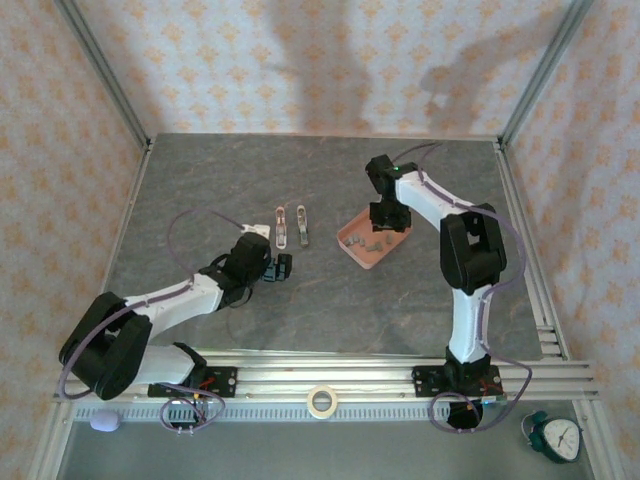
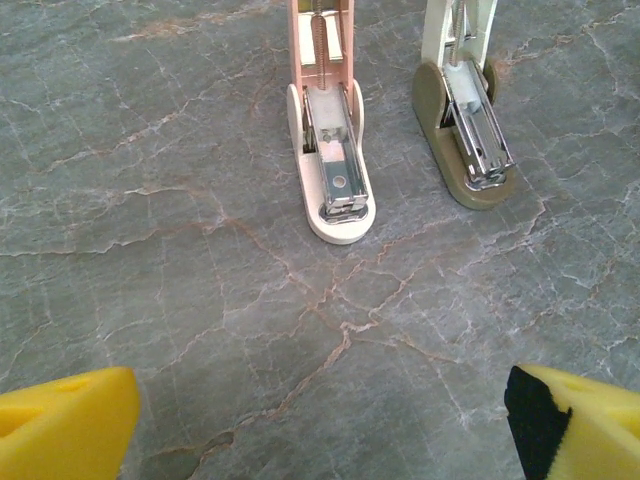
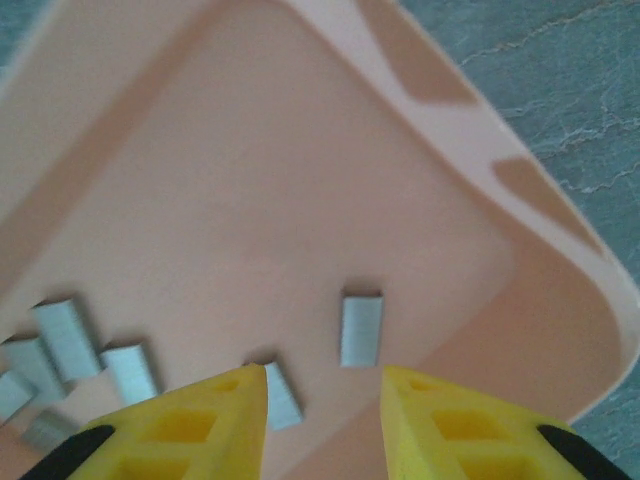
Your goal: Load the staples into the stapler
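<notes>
Hovering over the pink tray (image 3: 300,180) with the right gripper (image 3: 322,374), fingers (image 3: 200,425) a little apart, holding nothing. Lying loose in the tray: small grey staples (image 3: 361,328), one just beside a fingertip. Waiting low over the table (image 2: 150,200) with the left gripper (image 2: 315,400), fingers wide and empty. Lying open just ahead: the pink stapler (image 2: 330,160), beside a tan stapler (image 2: 465,140).

The stapler (image 2: 327,160) is running off the picture at 12 o'clock, its rear cut away. In the blurred tray (image 3: 560,260), one staple strip (image 3: 285,400) is slipping behind the right gripper (image 3: 322,378) fingertip (image 3: 225,415) at 7 o'clock. More staples (image 3: 12,392) are being cropped at 8 o'clock.
</notes>
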Robot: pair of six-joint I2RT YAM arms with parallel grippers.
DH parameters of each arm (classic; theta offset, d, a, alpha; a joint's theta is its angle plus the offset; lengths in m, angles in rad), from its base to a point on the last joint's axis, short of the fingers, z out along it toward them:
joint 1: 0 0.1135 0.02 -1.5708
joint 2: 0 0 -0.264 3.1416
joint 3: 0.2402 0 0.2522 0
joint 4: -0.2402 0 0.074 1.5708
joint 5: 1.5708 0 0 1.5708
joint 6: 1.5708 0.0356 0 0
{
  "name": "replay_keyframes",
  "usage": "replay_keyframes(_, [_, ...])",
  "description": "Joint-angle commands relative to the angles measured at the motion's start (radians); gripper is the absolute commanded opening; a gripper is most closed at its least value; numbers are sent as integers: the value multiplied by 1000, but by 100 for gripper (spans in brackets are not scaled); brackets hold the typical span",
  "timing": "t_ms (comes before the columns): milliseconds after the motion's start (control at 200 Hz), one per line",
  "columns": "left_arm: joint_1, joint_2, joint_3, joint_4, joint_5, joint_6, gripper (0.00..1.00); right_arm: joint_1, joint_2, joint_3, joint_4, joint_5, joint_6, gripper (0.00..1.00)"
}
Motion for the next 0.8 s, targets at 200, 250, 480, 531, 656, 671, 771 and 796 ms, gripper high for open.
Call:
replay_keyframes(200, [11, 52, 60, 50, -1, 25, 95, -28, 67, 25, -28, 55, 37, 36])
replay_keyframes(250, [11, 49, 59, 49, -1, 28, 95, -28, 70, 22, -23, 58, 43, 39])
replay_keyframes(480, [11, 25, 53, 39, -12, 47, 95, -29, 110, 32, -10, 15, 44, 37])
replay_keyframes(531, [10, 21, 48, 41, -14, 49, 95, -28, 114, 32, -10, 7, 43, 35])
replay_keyframes(656, [11, 14, 41, 44, -17, 50, 95, -28, 121, 31, -9, -22, 39, 31])
replay_keyframes(671, [11, 15, 41, 44, -18, 50, 95, -28, 123, 32, -10, -26, 39, 30])
replay_keyframes(771, [11, 13, 39, 47, -20, 49, 95, -27, 126, 29, -6, -43, 37, 25])
replay_keyframes(796, [11, 13, 38, 46, -19, 50, 95, -28, 126, 29, -3, -44, 38, 24])
